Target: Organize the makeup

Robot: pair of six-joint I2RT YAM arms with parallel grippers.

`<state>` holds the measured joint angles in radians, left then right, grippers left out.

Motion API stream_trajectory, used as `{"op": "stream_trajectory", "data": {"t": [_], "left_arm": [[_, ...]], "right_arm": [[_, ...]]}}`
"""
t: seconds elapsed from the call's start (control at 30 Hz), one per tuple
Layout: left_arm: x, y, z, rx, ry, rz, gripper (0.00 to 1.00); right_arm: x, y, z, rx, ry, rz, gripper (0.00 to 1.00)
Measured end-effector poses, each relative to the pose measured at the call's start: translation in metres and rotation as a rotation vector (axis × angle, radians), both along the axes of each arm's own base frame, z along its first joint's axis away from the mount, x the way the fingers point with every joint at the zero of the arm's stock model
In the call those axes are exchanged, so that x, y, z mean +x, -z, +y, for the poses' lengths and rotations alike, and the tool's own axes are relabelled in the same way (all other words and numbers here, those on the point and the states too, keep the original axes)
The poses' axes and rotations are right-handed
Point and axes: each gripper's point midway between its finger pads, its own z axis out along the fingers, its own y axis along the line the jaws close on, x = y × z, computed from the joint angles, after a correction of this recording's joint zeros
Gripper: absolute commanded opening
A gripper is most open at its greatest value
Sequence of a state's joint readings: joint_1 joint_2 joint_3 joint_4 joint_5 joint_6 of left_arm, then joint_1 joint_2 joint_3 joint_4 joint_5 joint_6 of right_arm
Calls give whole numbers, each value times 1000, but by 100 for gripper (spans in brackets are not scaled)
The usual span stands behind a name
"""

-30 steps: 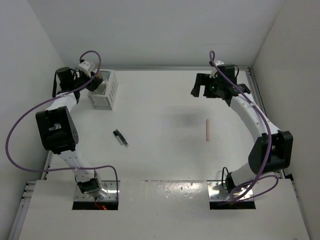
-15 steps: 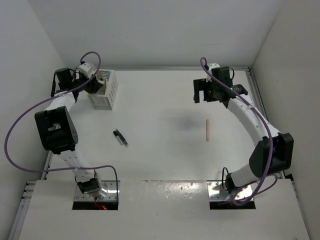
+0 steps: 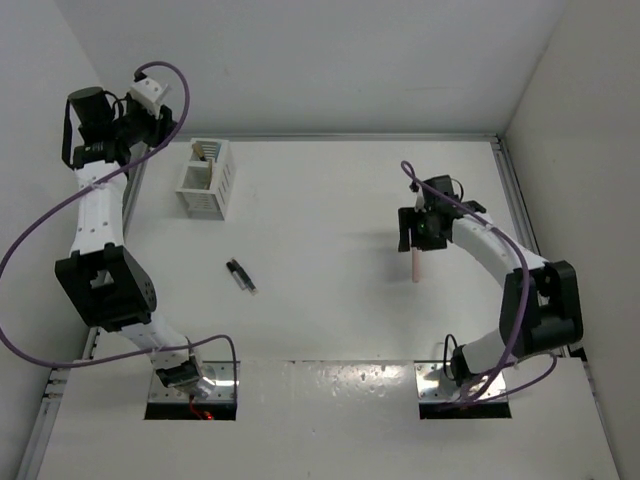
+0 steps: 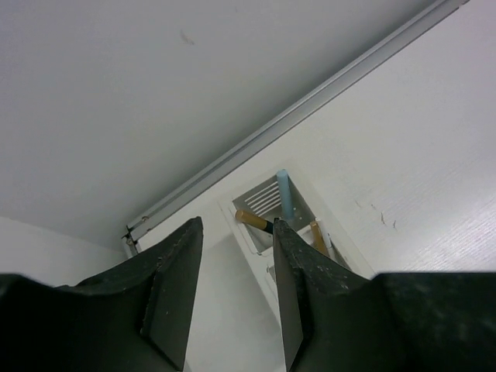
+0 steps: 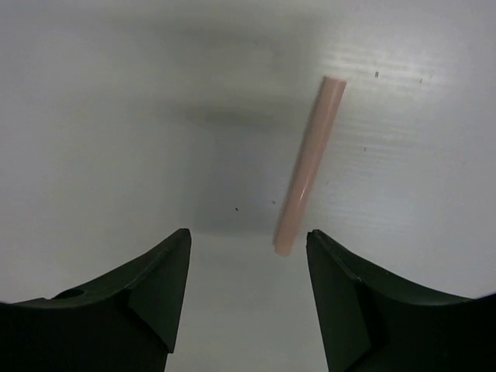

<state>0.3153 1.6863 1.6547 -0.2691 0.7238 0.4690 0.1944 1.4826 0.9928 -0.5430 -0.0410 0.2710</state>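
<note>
A pink stick (image 3: 415, 262) lies flat on the table right of centre. My right gripper (image 3: 418, 235) hovers over its far end. In the right wrist view the gripper (image 5: 248, 234) is open, and the near end of the pink stick (image 5: 310, 167) sits between the fingers, close to the right one, untouched. A short black tube (image 3: 240, 276) lies left of centre. My left gripper (image 3: 152, 122) is raised at the far left, above and left of the white slotted box (image 3: 207, 180). It is open (image 4: 235, 225) and empty. In the box stand a light blue stick (image 4: 284, 194), a black stick with a gold end (image 4: 252, 220) and a tan stick (image 4: 318, 238).
White walls close the table in on the left, back and right. A metal rail (image 4: 310, 105) runs along the back edge behind the box, and another rail (image 3: 510, 190) runs down the right side. Both arm bases sit at the near edge.
The left gripper has opened and lifted up and to the left, away from the box. The right arm has swung forward and down over the pink stick, its jaws narrowing somewhat.
</note>
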Motion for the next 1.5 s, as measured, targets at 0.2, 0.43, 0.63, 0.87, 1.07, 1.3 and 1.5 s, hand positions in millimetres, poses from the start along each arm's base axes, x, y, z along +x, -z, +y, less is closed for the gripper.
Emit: {"op": "stream_trajectory", "data": {"t": [0.2,0.43,0.63,0.87,1.07,1.3,1.5], "left_arm": [[-28,-11,-13,60,15,30,47],[-41,13,-33,75,59,117,47],[-58,26,-54,55,116,169,47],[-85,16,-102,-39,352,160,58],[-122,27,-178,51,684,123,65],[-168,69,-206,477,870,-84,72],[-180,68,-199,781,782,-402,73]], "right_arm": [[-47,60,-14,-64,61,214,60],[-51,93,-21,-107,98,315,29],[-47,93,-21,-77,98,313,0],[-23,69,18,15,-170,164,0],[22,-44,152,257,-636,-285,0],[27,-143,252,551,-852,-432,0],[15,-135,275,659,-810,-264,0]]}}
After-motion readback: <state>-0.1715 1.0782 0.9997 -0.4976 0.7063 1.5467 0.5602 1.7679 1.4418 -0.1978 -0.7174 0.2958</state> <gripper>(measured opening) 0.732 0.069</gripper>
